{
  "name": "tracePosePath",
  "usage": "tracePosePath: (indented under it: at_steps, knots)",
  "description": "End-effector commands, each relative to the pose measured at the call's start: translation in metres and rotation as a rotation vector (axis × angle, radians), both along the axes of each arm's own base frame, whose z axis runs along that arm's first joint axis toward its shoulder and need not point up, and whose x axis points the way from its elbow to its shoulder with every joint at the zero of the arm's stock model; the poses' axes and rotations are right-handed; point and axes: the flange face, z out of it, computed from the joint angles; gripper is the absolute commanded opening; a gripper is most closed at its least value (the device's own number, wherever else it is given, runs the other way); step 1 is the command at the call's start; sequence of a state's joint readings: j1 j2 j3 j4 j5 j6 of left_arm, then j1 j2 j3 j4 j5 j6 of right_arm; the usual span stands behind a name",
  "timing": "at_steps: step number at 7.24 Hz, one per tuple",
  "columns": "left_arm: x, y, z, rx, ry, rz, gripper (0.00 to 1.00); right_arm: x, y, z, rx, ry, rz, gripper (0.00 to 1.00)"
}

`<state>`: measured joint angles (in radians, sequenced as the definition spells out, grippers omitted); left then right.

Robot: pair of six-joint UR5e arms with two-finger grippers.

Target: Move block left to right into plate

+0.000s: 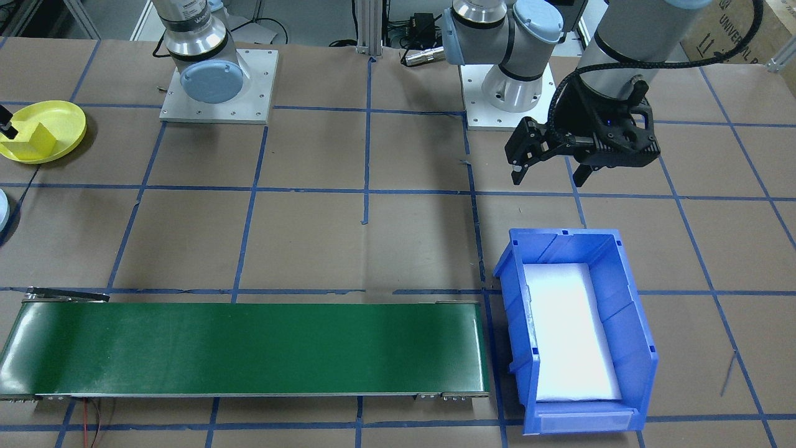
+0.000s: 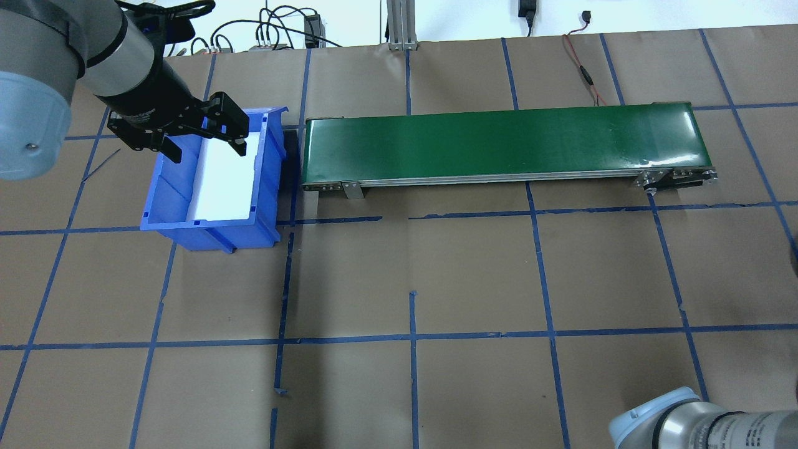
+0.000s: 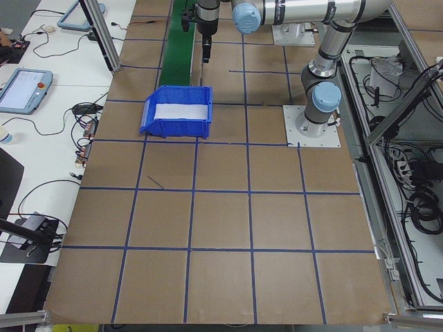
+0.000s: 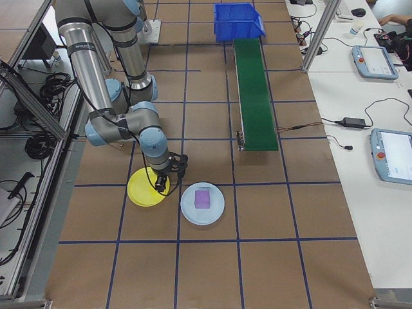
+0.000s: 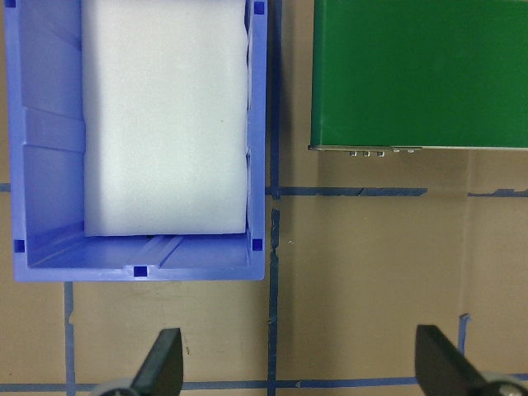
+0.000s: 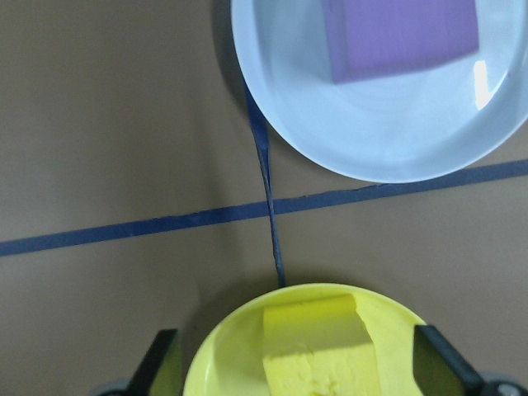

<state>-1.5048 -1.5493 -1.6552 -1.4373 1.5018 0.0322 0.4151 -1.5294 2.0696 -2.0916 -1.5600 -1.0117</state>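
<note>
**Yellow block sits in plate, both jaws empty**

Yellow block (image 6: pixel 322 346) lies in the yellow plate (image 6: pixel 219 351), at the worktop (image 1: pixel 373 236) end on the robot's right. Right gripper (image 6: pixel 297 363) hangs directly over it, jaws spread wide either side, holding nothing. Just beside the plate: pale blue plate (image 6: pixel 371 115) carrying a purple block (image 6: pixel 400 37). Left gripper (image 1: pixel 550 171) hovers near the blue bin (image 1: pixel 634 361) at the opposite end, jaws open, empty. Green conveyor (image 1: pixel 249 348) runs along the far edge, one end next to the bin.
</note>
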Motion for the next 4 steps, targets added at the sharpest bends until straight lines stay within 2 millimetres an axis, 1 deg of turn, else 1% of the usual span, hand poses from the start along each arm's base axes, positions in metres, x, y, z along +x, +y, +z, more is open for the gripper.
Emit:
tracePosePath:
  at_steps: [1,2,3,4]
  knots:
    - [0.000,0.000,0.000,0.000,0.000,0.000,1.00,0.107,-0.129,0.062,-0.040,0.066,0.088,1.00]
    - [0.000,0.000,0.000,0.000,0.000,0.000,1.00,0.180,-0.171,0.086,-0.033,0.046,0.095,1.00]
    - [0.000,0.000,0.000,0.000,0.000,0.000,1.00,0.276,-0.197,0.095,-0.005,0.022,0.097,1.00]
    - [0.000,0.000,0.000,0.000,0.000,0.000,1.00,0.376,-0.206,0.100,-0.004,0.019,0.074,1.00]
